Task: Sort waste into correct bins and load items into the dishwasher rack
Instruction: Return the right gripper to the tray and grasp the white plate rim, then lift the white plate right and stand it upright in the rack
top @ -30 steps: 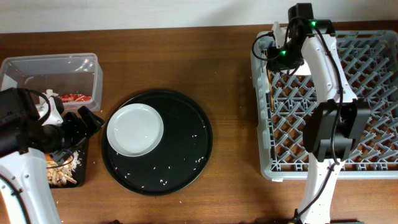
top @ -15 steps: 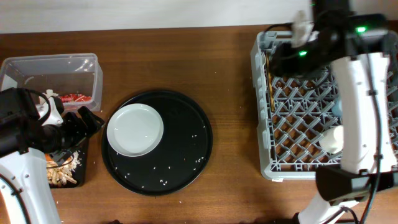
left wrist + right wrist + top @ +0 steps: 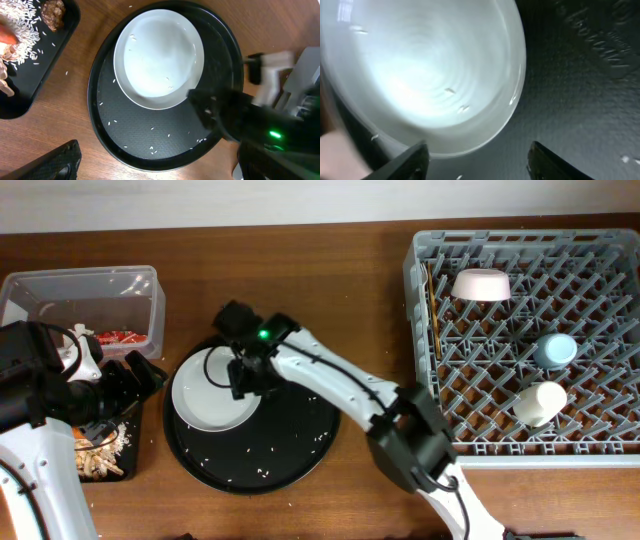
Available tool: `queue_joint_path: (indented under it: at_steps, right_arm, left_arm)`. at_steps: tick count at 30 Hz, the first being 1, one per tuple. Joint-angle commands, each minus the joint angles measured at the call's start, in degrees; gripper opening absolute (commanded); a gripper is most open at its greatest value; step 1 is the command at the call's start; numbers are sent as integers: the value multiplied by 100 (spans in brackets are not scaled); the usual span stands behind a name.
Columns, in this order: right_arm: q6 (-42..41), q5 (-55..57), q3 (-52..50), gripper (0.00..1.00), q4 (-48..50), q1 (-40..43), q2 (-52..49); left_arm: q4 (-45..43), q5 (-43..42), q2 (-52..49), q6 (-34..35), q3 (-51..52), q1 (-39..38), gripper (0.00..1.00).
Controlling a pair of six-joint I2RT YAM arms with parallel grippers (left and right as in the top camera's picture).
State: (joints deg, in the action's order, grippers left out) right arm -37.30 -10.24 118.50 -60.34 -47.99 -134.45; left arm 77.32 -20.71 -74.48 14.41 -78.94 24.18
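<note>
Above the rim of the white plate (image 3: pixel 205 395), the right claw (image 3: pixel 479 159) hangs spread and empty; left of it, the left claw (image 3: pixel 140 375) gapes.

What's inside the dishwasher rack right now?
The rack holds a pinkish-white bowl, a light blue cup, a small white cup and chopsticks along its left wall. The grid directly beneath each is covered.

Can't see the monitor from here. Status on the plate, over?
Right gripper open at white plate rim, no grip yet. Left gripper open, empty. Plate sits on round black tray; stray rice grains only.
</note>
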Motion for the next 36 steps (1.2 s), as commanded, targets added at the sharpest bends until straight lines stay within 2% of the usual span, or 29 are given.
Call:
queue_joint_path:
  at_steps: [1, 4, 5, 7, 11, 14, 16, 18, 20, 26, 32, 36]
  right_arm:
    - [-573, 605, -13, 60, 85, -114, -289]
    - [-723, 857, -17, 60, 57, -151, -374]
    - [-793, 911, -17, 55, 57, -157, -448]
    - [-868, 968, -22, 54, 42, -155, -553]
    - [-866, 966, -22, 32, 35, -155, -581]
    - [-868, 946, -22, 29, 70, -210, -588]
    - [-870, 949, -22, 18, 87, -260, -590]
    - [-866, 968, -22, 14, 74, -267, -590]
    - [-866, 968, -22, 4, 46, -245, -590]
    - [-811, 894, 26, 4, -601, 251, -446]
    - [439, -68, 72, 4, -909, 1327, 780]
    - [1279, 28, 72, 4, -1296, 2422, 2015]
  left_arm:
    - [7, 20, 35, 33, 0, 26, 99]
    - [7, 20, 35, 33, 0, 26, 99]
    - [7, 20, 35, 33, 0, 26, 99]
    - [7, 20, 35, 33, 0, 26, 99]
    - [2, 20, 35, 33, 0, 26, 99]
    - [7, 20, 35, 33, 0, 26, 99]
    - [7, 22, 35, 33, 0, 26, 99]
    - [7, 22, 35, 33, 0, 26, 99]
    - [7, 20, 35, 33, 0, 26, 99]
    - [7, 22, 35, 33, 0, 26, 99]
    - [7, 22, 35, 33, 0, 26, 99]
    - [7, 22, 35, 33, 0, 26, 99]
